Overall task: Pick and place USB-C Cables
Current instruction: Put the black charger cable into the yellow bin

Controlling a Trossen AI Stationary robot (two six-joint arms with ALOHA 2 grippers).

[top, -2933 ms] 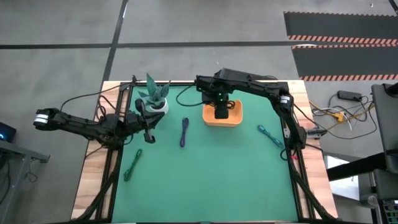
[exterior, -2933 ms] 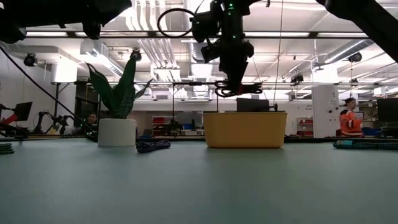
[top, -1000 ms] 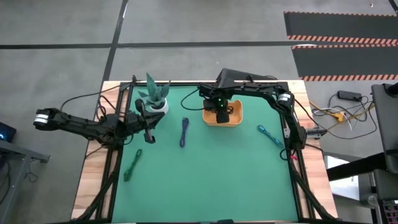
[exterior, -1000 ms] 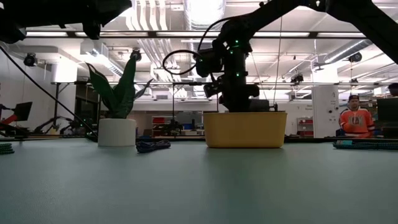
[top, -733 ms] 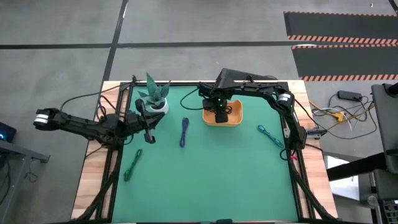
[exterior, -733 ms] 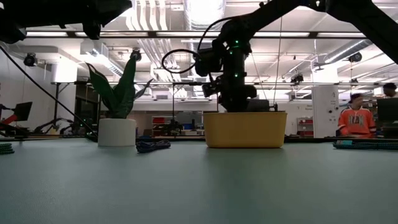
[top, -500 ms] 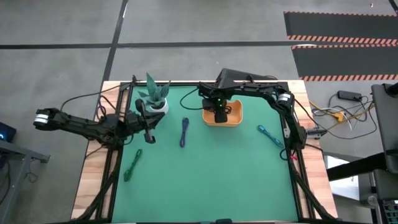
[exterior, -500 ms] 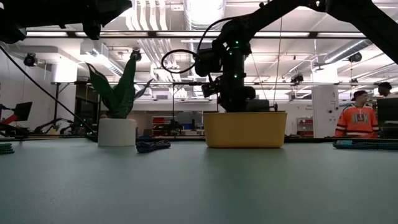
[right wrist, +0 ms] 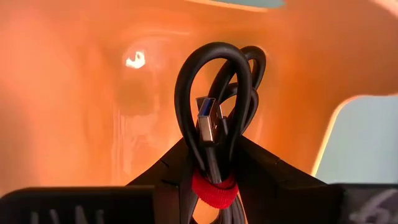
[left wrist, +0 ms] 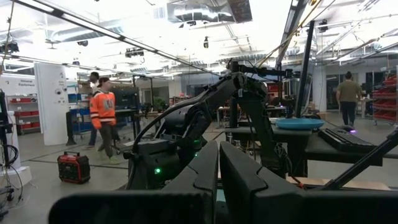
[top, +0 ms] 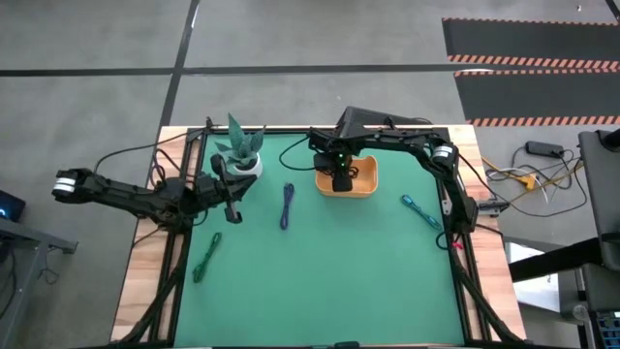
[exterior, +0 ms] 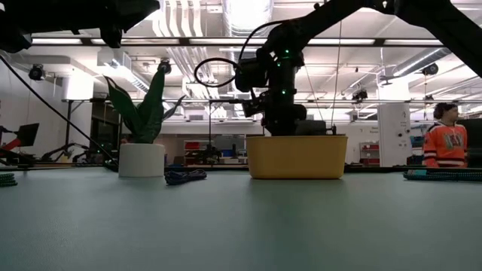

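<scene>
Right gripper (right wrist: 214, 171) clamped on black cable with red tie (right wrist: 214, 124), down inside orange tray (top: 365, 184). Blue cable (top: 288, 206), green cable (top: 206, 257), teal cable (top: 419, 209) outside tray. Left gripper (top: 232, 208) closed, well apart from tray.

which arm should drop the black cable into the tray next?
Right. The right gripper is down inside the orange tray, shut on the black cable with red tie. The left gripper sits beside the potted plant, apart from the tray.

Right gripper (exterior: 280, 124) tips — hidden behind orange tray (exterior: 297, 156) wall.
</scene>
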